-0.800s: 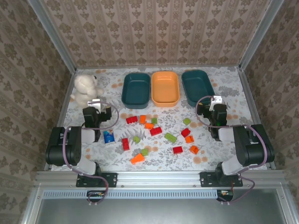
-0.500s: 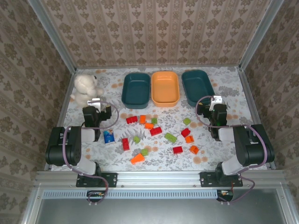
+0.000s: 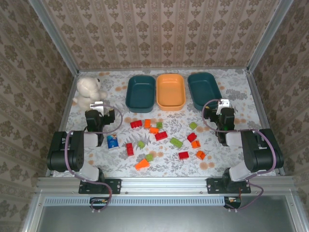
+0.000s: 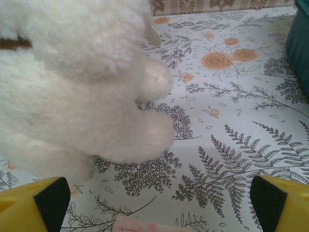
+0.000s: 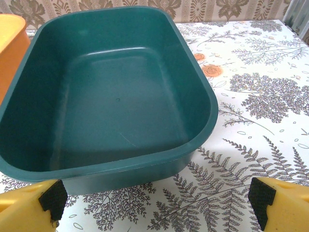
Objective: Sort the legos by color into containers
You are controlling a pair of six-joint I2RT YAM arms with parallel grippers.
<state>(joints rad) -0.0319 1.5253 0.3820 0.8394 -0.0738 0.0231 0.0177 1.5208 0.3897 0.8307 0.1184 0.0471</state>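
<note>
Near table point(image 3: 219, 162) edge, both arms parked. My left gripper point(image 4: 159, 205) gapes wide, empty, facing the teddy bear point(image 4: 72, 77). Right gripper point(image 5: 157, 200) is equally wide, empty, before the right teal tub point(image 5: 116, 96). Legos point(image 3: 161, 136), red, orange and green, lie scattered mid-table, pointing every way. Orange tub point(image 3: 171, 92) and left teal tub point(image 3: 140, 91) sit at the far edge, long axes near-to-far. Nothing has shifted since earlier.

Legos point(image 3: 161, 136) are red, orange, green; tubs point(image 3: 140, 92) teal and orange; bear point(image 3: 88, 92) white

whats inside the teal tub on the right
Nothing: the right teal tub is empty, its floor bare in the right wrist view. Its near inner wall is hidden behind the rim.
</note>
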